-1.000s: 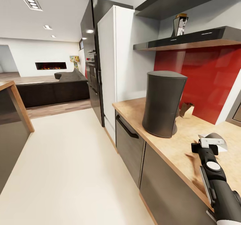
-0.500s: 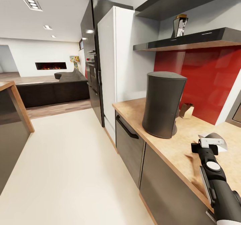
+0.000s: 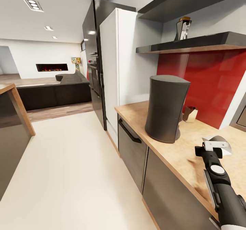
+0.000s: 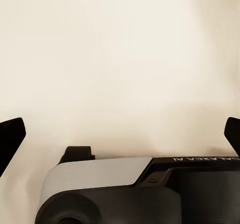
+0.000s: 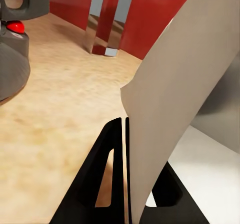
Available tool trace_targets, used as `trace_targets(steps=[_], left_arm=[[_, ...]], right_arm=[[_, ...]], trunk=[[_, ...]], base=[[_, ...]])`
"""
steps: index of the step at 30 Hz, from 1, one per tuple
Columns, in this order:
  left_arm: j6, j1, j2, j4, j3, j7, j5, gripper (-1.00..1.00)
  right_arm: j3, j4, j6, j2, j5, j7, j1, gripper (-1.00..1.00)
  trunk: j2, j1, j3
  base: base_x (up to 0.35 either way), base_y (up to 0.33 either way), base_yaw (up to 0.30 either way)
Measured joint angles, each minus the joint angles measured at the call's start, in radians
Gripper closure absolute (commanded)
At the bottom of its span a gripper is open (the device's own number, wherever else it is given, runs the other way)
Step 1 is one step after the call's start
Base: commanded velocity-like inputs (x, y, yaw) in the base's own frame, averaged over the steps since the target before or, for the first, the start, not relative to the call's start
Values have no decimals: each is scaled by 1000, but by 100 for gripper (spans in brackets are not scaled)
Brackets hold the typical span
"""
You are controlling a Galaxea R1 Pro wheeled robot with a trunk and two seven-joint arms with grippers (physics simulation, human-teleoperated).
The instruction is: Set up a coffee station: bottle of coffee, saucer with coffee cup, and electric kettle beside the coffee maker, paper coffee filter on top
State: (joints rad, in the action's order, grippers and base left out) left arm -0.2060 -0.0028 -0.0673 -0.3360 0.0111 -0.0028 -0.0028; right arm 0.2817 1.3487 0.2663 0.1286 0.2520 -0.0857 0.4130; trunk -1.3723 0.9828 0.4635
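Observation:
The tall dark-grey coffee maker (image 3: 166, 108) stands on the beige kitchen countertop (image 3: 160, 144). To its right and nearer to me, my right gripper (image 3: 216, 147) is shut on the white paper coffee filter (image 3: 218, 141), just above the counter. In the right wrist view the fingers (image 5: 107, 159) pinch the filter sheet (image 5: 180, 94), and the coffee maker's lower part (image 5: 12, 59) with a red dot sits off to one side. The bottle of coffee (image 3: 183, 27) stands on the dark kitchen shelf (image 3: 205, 42) above the red back panel. My left gripper (image 4: 120, 134) is open over pale floor.
A small tan bag-shaped object (image 3: 190, 113) sits behind the coffee maker by the red panel. A white tall cabinet (image 3: 119, 69) and black fridge (image 3: 92, 59) end the counter at the left. Dark cabinet fronts (image 3: 133, 144) run below. A wooden island corner (image 3: 17, 110) is at the left.
The whole head view has slid down a little, so the camera moved. The right gripper still holds the filter in the same spot beside the coffee maker.

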Motion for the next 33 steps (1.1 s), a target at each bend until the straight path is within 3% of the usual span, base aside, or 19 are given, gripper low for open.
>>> trace_targets(steps=[7,10,28,32,33], left_arm=[[0,0,0,0,0,0,0,-100],[0,0,0,0,0,0,0,-100],[0,0,0,0,0,0,0,-100],[0,0,0,0,0,0,0,-100],[0,0,0,0,0,0,0,-100]], right_arm=[[0,0,0,0,0,0,0,100],[-1,0,0,0,0,0,0,100],[-1,0,-1,-1,7,-3,0,100],[0,0,-2,-2,10,-14,0,100],[-2,-1,0,-3,11,-44,0,100]], trunk=[[0,0,0],[21,-11,-9],[21,-12,-9],[21,-11,-9],[21,-11,-9]], base=[[0,0,0],[0,0,0],[0,0,0],[0,0,0],[0,0,0]])
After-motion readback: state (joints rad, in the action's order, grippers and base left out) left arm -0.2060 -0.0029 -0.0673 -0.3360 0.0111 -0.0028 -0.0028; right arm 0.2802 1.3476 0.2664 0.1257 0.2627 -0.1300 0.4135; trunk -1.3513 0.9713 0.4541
